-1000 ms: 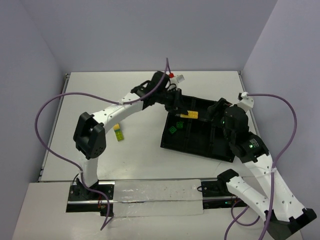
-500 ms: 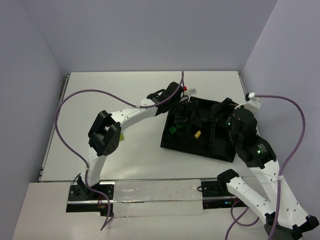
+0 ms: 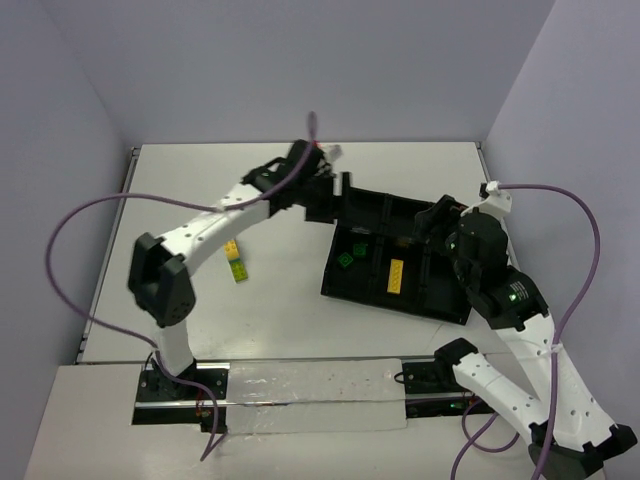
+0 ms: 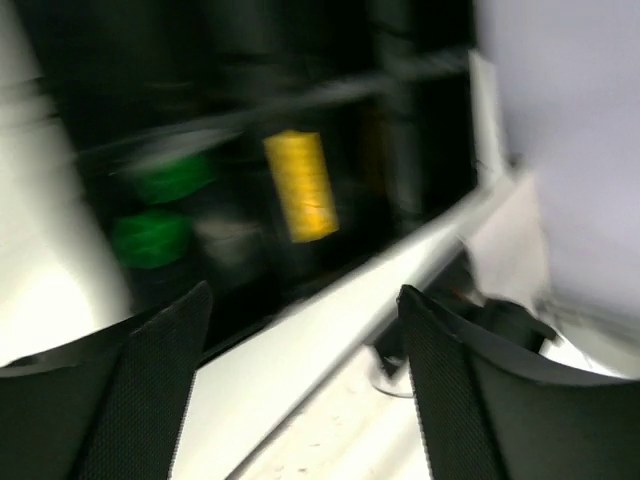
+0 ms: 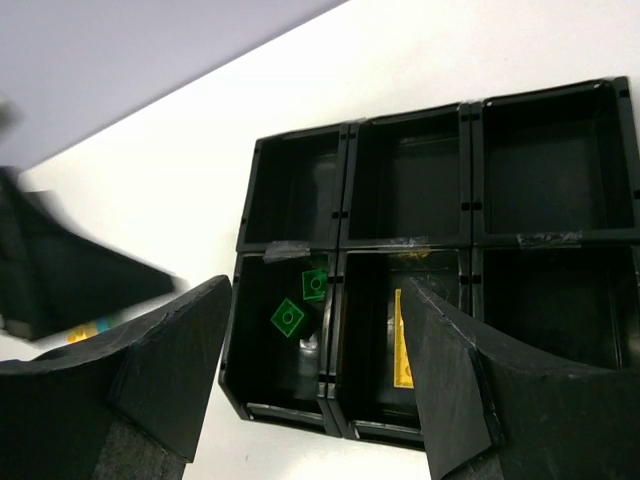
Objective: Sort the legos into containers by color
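My left tool [image 4: 303, 300] stood wide open with nothing between its black textured fingers [image 4: 150, 370], hanging over the far left corner of the black plastic six-compartment tray [image 5: 342, 200]. Its own view was badly blurred. My right tool [image 5: 318, 290] was also parted and empty. It was raised above the tray's right side and looked down into the compartments, touching nothing that I could see. The long yellow studded brick [image 5: 403, 340] lay flat in the middle compartment of the near row. Two small green studded bricks [image 5: 288, 316] sat close together in the left compartment of that same row, just beside it across the thin wall. On the white table [image 3: 280, 300], well to the left of the tray, a yellow and a lime brick [image 3: 236, 262] lay end to end.
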